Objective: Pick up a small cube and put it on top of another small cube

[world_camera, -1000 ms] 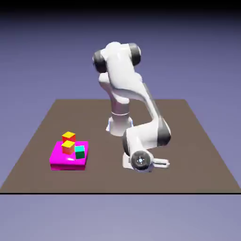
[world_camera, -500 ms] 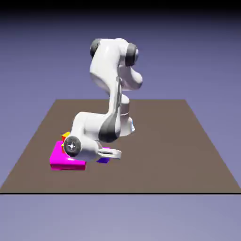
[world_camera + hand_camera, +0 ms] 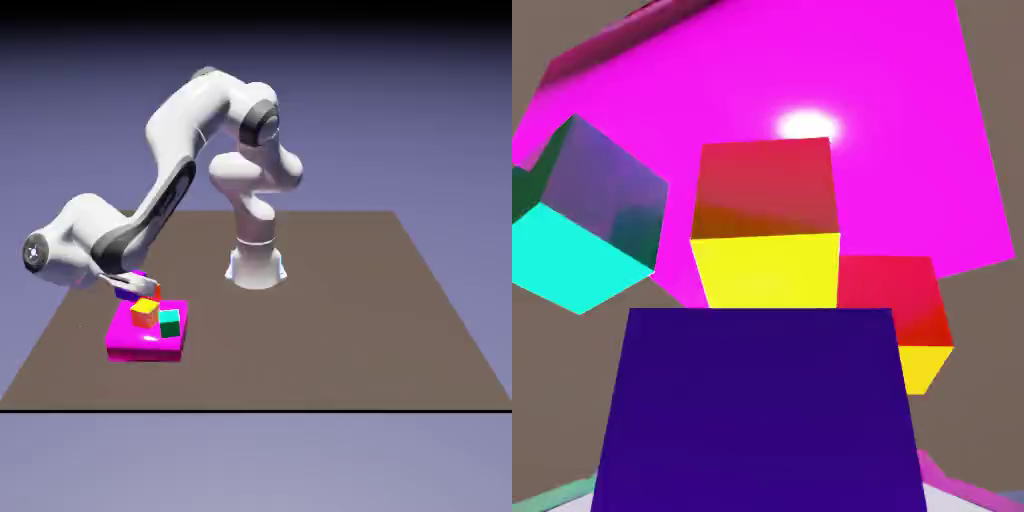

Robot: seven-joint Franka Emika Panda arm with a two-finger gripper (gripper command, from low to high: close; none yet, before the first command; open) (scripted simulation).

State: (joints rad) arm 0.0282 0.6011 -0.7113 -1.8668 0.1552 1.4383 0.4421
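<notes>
The gripper (image 3: 133, 287) is closed on the small purple cube (image 3: 757, 410), which fills the lower part of the hand view as a dark violet face and hides both fingertips. In the exterior view the purple cube (image 3: 130, 292) hangs in the air at the far left edge of the flat magenta block (image 3: 145, 338), just above and beside the cubes there.

Looking along the gripper, an orange cube with a yellow face (image 3: 767, 225) sits just beyond the held cube, near the middle of the view, resting on the magenta block (image 3: 902, 120). A second orange-yellow cube (image 3: 907, 318) lies close to it on the hand view's right, at the block's edge. A teal cube (image 3: 584, 215) stands apart on the hand view's left, also near the block's edge.

In the exterior view the orange cube (image 3: 146, 312) and teal cube (image 3: 170, 323) sit nearly touching on the block. The brown bench (image 3: 350, 320) spreads bare toward the exterior view's right and toward the front edge.
</notes>
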